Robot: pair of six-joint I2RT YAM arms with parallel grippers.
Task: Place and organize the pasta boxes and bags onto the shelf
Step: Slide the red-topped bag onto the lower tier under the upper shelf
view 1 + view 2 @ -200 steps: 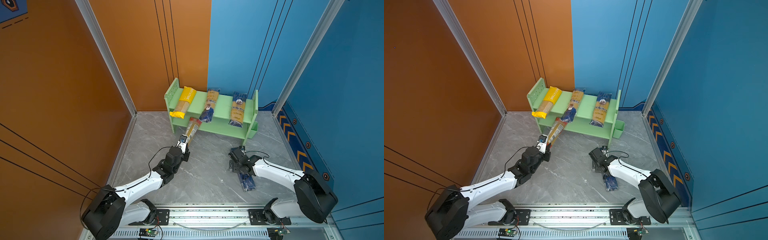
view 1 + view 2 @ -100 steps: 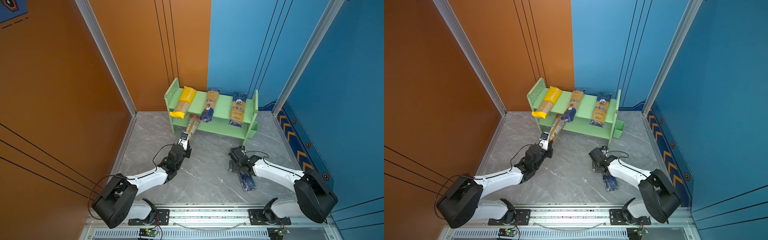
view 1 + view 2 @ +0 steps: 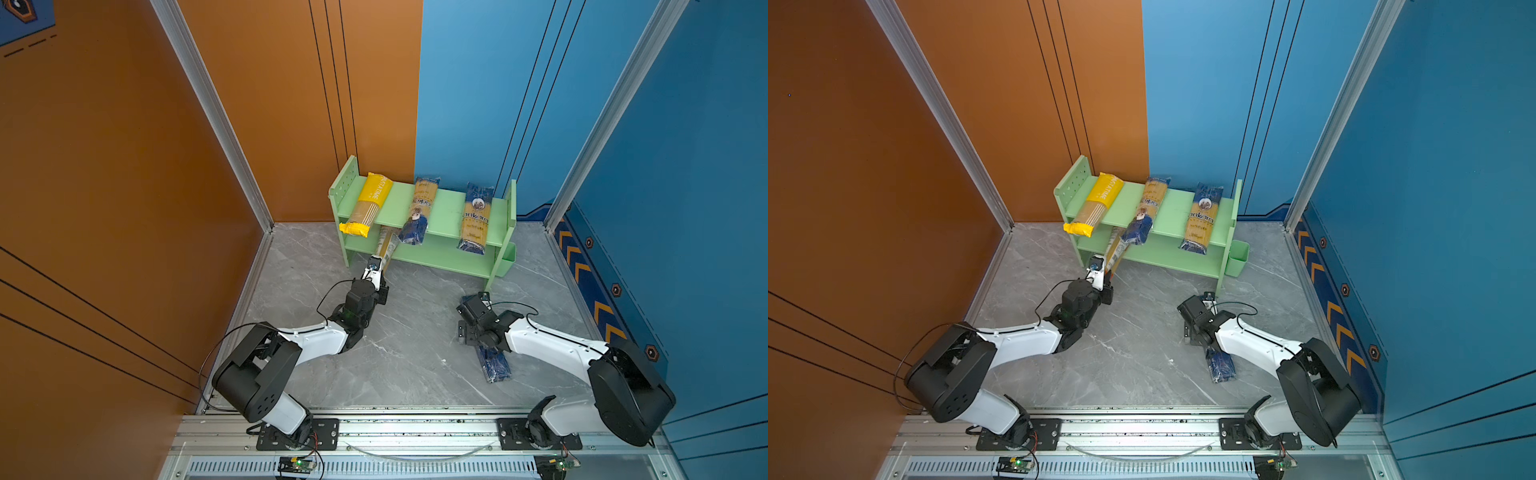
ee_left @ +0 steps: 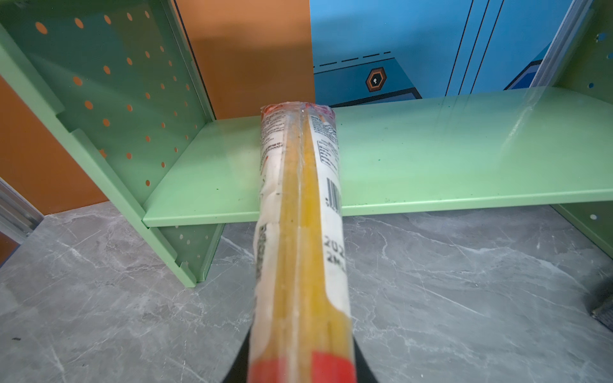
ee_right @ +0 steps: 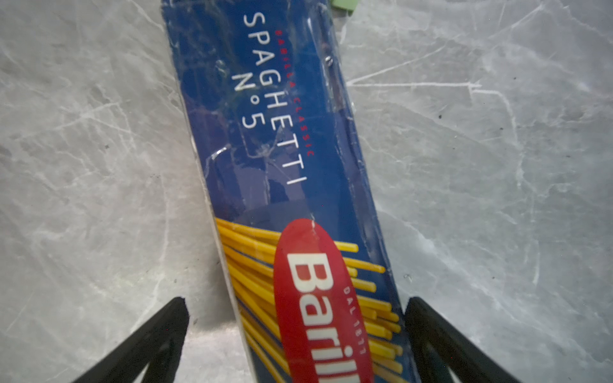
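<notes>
The light green shelf (image 3: 446, 208) (image 3: 1173, 212) stands against the back wall. A yellow pack (image 3: 368, 205) and two blue-and-yellow ankara packs (image 3: 419, 210) (image 3: 478, 218) lie across its top tier, overhanging the front. My left gripper (image 3: 379, 282) (image 4: 300, 368) is shut on the red-ended clear pack (image 3: 386, 249) (image 4: 300, 215), whose far end rests on the lower tier (image 4: 431, 149). The dark blue Barilla pack (image 3: 494, 368) (image 5: 282, 132) lies flat on the floor. My right gripper (image 3: 473, 336) (image 5: 296, 303) hangs open over it, one finger on each side.
A small green bin (image 3: 505, 259) (image 3: 1237, 257) hangs on the shelf's right side. The perforated left side panel (image 4: 132, 99) stands close beside the held pack. Orange and blue walls enclose the grey marble floor (image 3: 415, 345).
My left arm has reached forward and slid the red-ended pack further under the top tier onto the lower one. The right arm has not moved.
</notes>
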